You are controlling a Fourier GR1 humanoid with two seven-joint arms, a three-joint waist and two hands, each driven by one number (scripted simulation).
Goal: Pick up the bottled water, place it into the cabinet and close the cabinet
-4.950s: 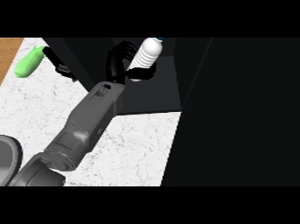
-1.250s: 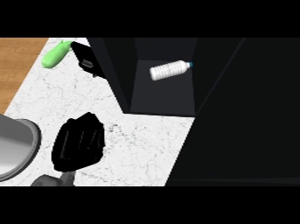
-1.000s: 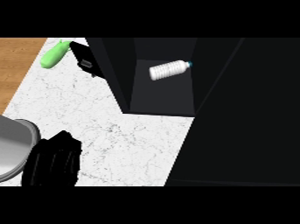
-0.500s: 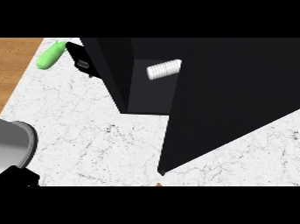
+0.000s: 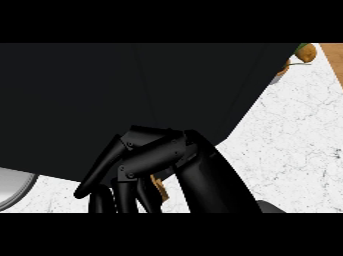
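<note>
My right robot hand (image 5: 163,165) is at the lower edge of the cabinet (image 5: 93,100), just against its dark front. The fingers are bent inward and I see nothing held in them. A small brown patch shows between the fingers, and I cannot tell what it is. My left robot hand shows nowhere.

The bottled water is not visible. The cabinet's black face covers the place where it could stand, so I judge it is inside, but I cannot confirm this. I also cannot tell whether the door is fully shut, because door and body are the same black and no seam is clear.

The step in hand, as I judge it, is closing the cabinet. To do it well I should push with the knuckles or the flat of the fingers near the door's free edge, straight toward the cabinet, and go on until the door lies flush. I should not hook a finger behind the edge.

Right of the cabinet the white marbled surface (image 5: 292,140) is bare. At the cabinet's upper right corner lies an orange and green thing (image 5: 304,52), well apart from my hand, so it is no obstacle. Below the cabinet's left part a grey rounded thing (image 5: 4,187) shows.
</note>
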